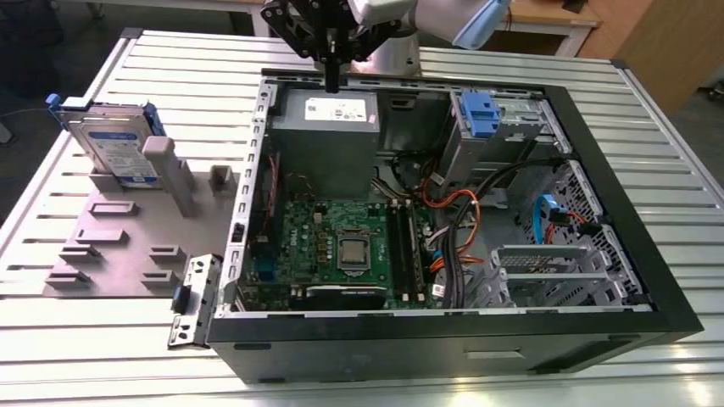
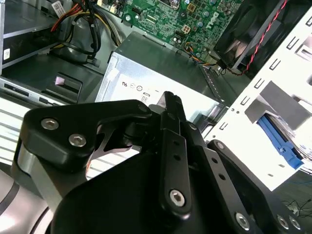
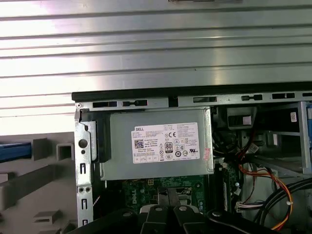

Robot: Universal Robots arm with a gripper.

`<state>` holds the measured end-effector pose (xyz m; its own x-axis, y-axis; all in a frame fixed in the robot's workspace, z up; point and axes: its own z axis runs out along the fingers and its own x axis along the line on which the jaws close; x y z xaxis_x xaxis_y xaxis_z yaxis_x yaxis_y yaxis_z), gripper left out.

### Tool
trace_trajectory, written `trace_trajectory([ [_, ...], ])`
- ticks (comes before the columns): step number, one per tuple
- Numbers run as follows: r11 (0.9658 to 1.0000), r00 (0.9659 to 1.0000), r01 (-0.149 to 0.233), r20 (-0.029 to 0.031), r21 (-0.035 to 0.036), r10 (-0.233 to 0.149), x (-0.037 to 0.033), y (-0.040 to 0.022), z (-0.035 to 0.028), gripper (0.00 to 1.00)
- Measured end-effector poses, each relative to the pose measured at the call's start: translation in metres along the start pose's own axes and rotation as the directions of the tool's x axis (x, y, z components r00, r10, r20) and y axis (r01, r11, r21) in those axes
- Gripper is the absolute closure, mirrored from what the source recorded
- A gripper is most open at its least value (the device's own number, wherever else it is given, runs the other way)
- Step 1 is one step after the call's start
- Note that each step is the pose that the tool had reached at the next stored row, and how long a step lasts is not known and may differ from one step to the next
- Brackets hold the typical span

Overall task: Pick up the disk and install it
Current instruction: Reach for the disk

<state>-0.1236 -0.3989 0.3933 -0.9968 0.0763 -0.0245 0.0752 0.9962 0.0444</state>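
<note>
The disk, a silver drive with a white-and-blue label in a blue carrier, stands on edge in a grey fixture on the exterior view's left, outside the computer case. My gripper hangs over the case's far rim, above the grey power supply, well off to the right of the disk. Its black fingers are pressed together with nothing between them. In the first wrist view the fingertips show over the power supply's label side, and a blue edge of the disk shows beside the fixture.
The open black computer case lies on a slatted metal table, with a motherboard, orange and black cables and a drive bay with a blue plastic clip. A loose metal bracket lies by the case's near left corner.
</note>
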Motion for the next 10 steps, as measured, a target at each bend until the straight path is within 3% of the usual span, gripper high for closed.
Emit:
trace_trajectory([
  [10,1.0000,1.0000,0.000,0.0000,0.0000,0.000,0.0076,-0.0006,-0.0002,0.89],
])
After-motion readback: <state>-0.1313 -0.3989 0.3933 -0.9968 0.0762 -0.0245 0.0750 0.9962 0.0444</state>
